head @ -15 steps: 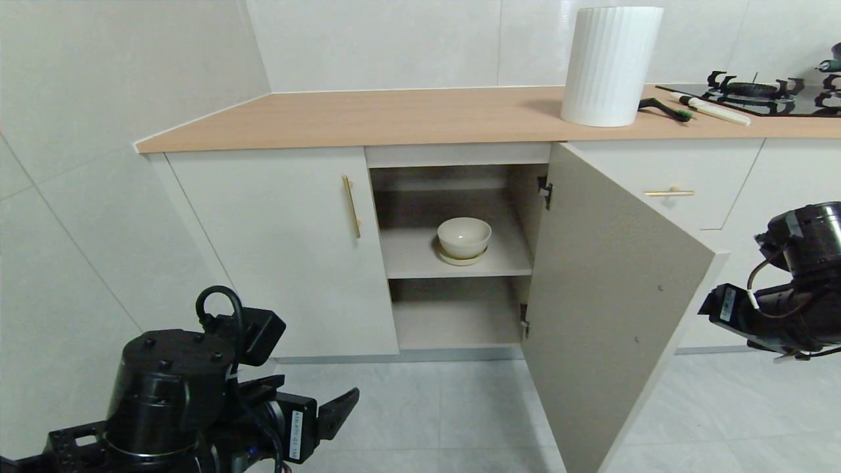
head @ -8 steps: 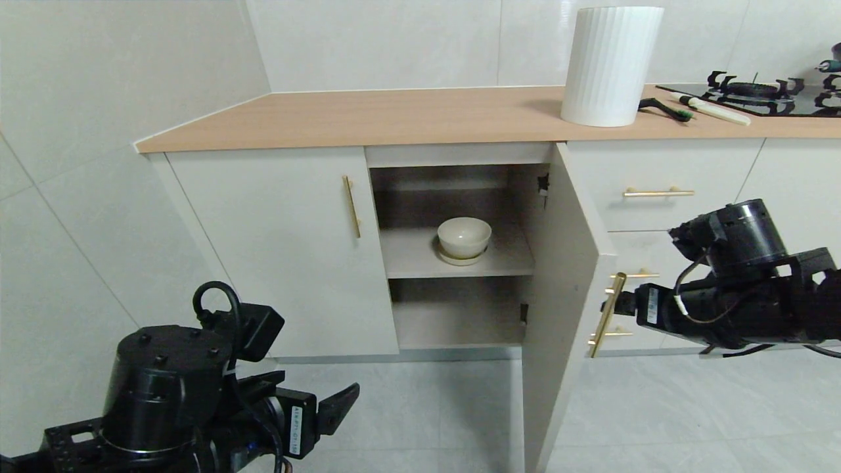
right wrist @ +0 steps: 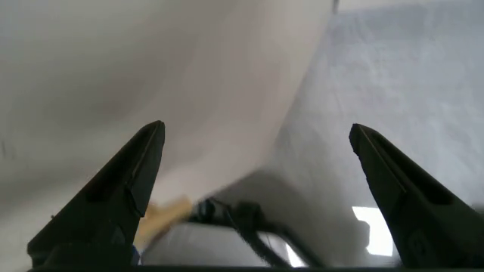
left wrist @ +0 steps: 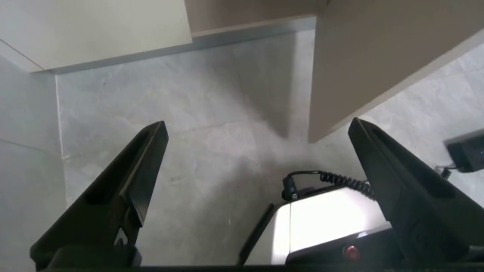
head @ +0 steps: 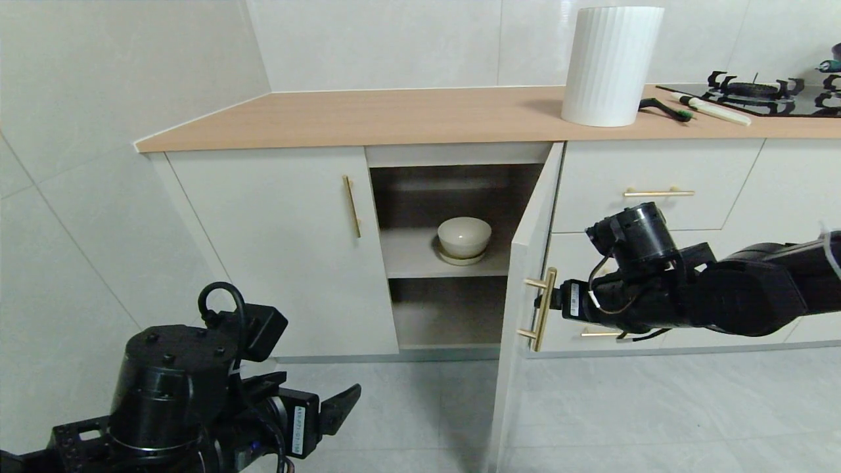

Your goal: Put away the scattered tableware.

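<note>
Bowl [head: 464, 236] on plate [head: 460, 261], upper shelf [head: 410, 253]; right gripper [head: 550, 303] by door handle [head: 543, 309].

The kitchen cabinet [head: 282, 249] and the wooden countertop [head: 394, 115] are taken from some way back, the head camera being aimed forward and down. The grey floor [left wrist: 212, 151] is viewed steeply downward past the left tool [left wrist: 257, 130]. The cabinet door [right wrist: 151, 75] is framed at close range beyond the right tool [right wrist: 259, 130]. The door is shared by all three views.
</note>
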{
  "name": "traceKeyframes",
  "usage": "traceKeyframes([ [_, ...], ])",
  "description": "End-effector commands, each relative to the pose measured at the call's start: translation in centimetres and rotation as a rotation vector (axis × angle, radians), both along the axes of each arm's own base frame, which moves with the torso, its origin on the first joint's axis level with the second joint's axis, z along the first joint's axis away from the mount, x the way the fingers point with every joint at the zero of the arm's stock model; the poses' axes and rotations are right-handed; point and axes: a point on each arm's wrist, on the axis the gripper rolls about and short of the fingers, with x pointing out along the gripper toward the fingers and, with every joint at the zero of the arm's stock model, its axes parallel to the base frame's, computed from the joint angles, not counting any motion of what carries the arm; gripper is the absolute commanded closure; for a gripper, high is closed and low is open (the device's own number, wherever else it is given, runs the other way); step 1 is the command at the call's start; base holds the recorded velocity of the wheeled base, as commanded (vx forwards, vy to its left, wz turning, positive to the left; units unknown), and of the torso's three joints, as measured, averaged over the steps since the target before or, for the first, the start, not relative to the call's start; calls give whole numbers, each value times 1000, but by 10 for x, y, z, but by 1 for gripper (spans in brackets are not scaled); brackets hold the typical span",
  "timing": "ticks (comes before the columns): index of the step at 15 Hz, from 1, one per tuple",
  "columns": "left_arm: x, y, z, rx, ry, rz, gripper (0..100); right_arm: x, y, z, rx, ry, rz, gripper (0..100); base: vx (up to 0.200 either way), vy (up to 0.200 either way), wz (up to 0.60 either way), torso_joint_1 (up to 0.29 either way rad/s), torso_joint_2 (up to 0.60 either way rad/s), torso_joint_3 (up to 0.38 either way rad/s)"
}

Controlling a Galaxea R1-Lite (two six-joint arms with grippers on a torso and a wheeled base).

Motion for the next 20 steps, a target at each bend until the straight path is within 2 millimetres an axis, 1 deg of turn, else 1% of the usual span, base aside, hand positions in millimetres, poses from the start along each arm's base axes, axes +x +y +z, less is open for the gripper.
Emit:
traceKeyframes([
  [1, 0, 0, 0, 0, 2, 1, 0, 12, 12, -21, -12, 18, 14, 0, 0, 0, 0, 0, 0, 0],
  [3, 0, 0, -2, 4, 7, -1, 0, 14, 15, -28, -19, 19, 15, 0, 0, 0, 0, 0, 0, 0],
  [7, 0, 0, -2, 5, 8, -1, 0, 13, 14, -25, -12, 12, 13, 0, 0, 0, 0, 0, 0, 0],
  [10, -3, -2, -4, 15, 14, -16, 0, 14, 15, -28, -16, 19, 11, 0, 0, 0, 0, 0, 0, 0],
  [16, -3, -2, -4, 25, 10, -22, 0, 17, 17, -28, 13, -3, 2, 0, 200, 0, 0, 1, 3, 2],
  [20, -3, -2, -3, 25, 10, -22, 0, 26, 25, -37, 89, -38, -35, 0, 200, 0, 0, 0, 2, 2],
])
